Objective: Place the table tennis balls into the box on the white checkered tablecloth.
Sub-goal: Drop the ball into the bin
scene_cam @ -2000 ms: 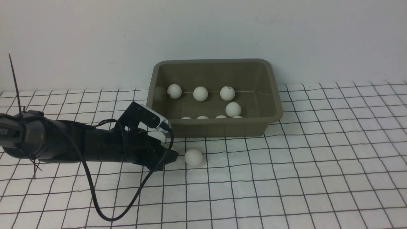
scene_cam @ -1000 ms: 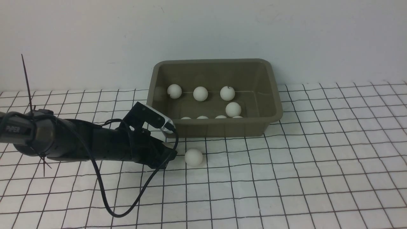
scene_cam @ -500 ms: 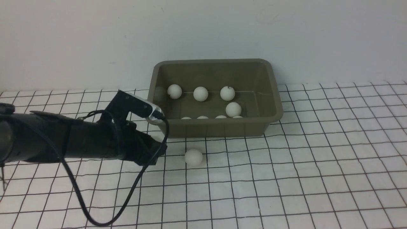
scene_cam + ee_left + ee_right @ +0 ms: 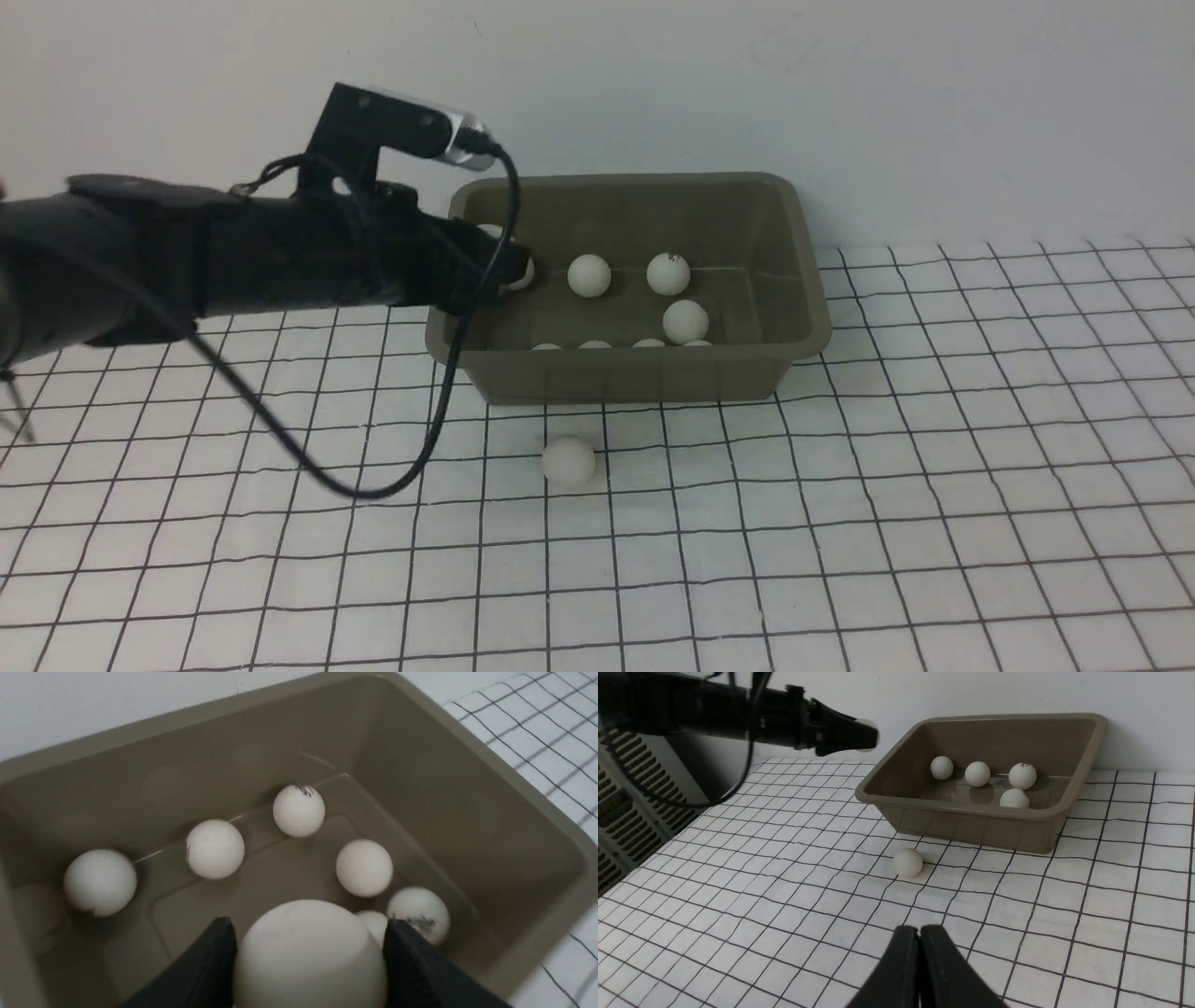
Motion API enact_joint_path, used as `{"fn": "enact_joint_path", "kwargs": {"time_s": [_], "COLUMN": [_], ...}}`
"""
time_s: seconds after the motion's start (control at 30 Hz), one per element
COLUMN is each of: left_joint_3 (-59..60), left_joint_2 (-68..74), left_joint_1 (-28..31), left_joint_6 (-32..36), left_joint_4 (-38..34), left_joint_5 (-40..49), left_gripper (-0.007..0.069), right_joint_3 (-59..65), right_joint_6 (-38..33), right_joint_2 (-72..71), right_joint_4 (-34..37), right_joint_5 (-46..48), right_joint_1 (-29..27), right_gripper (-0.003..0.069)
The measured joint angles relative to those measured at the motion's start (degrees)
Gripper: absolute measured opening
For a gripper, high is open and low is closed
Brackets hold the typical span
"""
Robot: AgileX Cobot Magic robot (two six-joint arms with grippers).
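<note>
I read the left gripper [image 4: 509,266] as clamped on the held ball [image 4: 310,952], raised above rim level at the left end of the box [image 4: 635,381]. The box stands on the tablecloth [image 4: 934,523], with several balls [image 4: 589,275] resting on its floor. One loose ball [image 4: 569,460] lies on the cloth just in front of the box. The right gripper [image 4: 920,947] is above the cloth, its jaws pressed together and empty.

Box [image 4: 635,219] on tablecloth [image 4: 934,513], balls [image 4: 589,276] inside; lone ball [image 4: 569,461] before box; held ball [image 4: 308,956] above box's left end.
</note>
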Motion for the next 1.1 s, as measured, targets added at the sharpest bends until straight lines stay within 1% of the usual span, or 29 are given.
{"fn": "enact_joint_path", "kwargs": {"time_s": [0.13,0.23,0.43,0.5,0.53,0.63,0.73,0.8,0.87,0.93,0.97,1.03,1.07,1.1], "left_joint_3": [-10.62,-16.96,-19.29,-19.34,-19.40,-19.46,-19.69,-19.69,-19.89,-19.88,-19.83,-19.38,-18.98,-18.42], "left_joint_2": [10.91,16.58,18.83,18.88,18.88,18.88,16.53,10.93,5.85,0.66,-1.24,-3.40,-3.92,-5.01], "left_joint_1": [-0.45,-0.62,-0.67,-0.67,-0.67,-0.67,-0.02,1.36,2.90,4.19,4.73,5.38,5.68,6.04], "left_joint_6": [-0.62,-0.62,-0.62,-0.62,-0.62,-0.62,-1.87,-6.84,-12.35,-19.47,-22.98,-28.09,-30.35,-32.52], "left_joint_4": [1.26,5.67,14.54,15.70,15.59,14.24,14.10,16.60,22.04,30.73,36.95,44.02,45.86,49.21], "left_joint_5": [2.93,7.22,8.02,7.60,6.67,4.47,5.04,8.88,13.57,19.49,23.10,26.60,28.31,30.48], "left_gripper": [0.0355,0.0355,0.0357,0.0387,0.0419,0.0472,0.0486,0.0468,0.0426,0.0360,0.0319,0.0278,0.0258,0.0232], "right_joint_3": [0.00,0.00,0.00,0.00,0.00,0.00,0.00,0.00,0.00,0.00,0.00,0.00,0.00,0.00], "right_joint_6": [0.00,0.00,0.00,0.00,0.00,0.00,0.00,0.00,0.00,0.00,0.00,0.00,0.00,0.00], "right_joint_2": [0.00,0.00,0.00,0.00,0.00,0.00,0.00,0.00,0.00,0.00,0.00,0.00,0.00,0.00], "right_joint_4": [0.60,0.87,1.89,2.70,2.94,4.06,4.66,4.71,4.71,4.71,4.71,4.71,4.71,4.71], "right_joint_5": [0.00,0.00,0.00,0.00,0.00,0.00,0.00,0.00,-0.01,-0.01,-0.01,-0.06,-0.06,-0.06], "right_joint_1": [0.00,0.00,0.00,0.00,0.00,0.00,0.00,0.00,0.00,0.00,0.00,0.00,0.00,0.00], "right_gripper": [-0.0018,-0.0018,-0.0018,-0.0018,-0.0018,-0.0018,-0.0018,-0.0018,-0.0018,-0.0018,-0.0018,-0.0018,-0.0018,-0.0018]}}
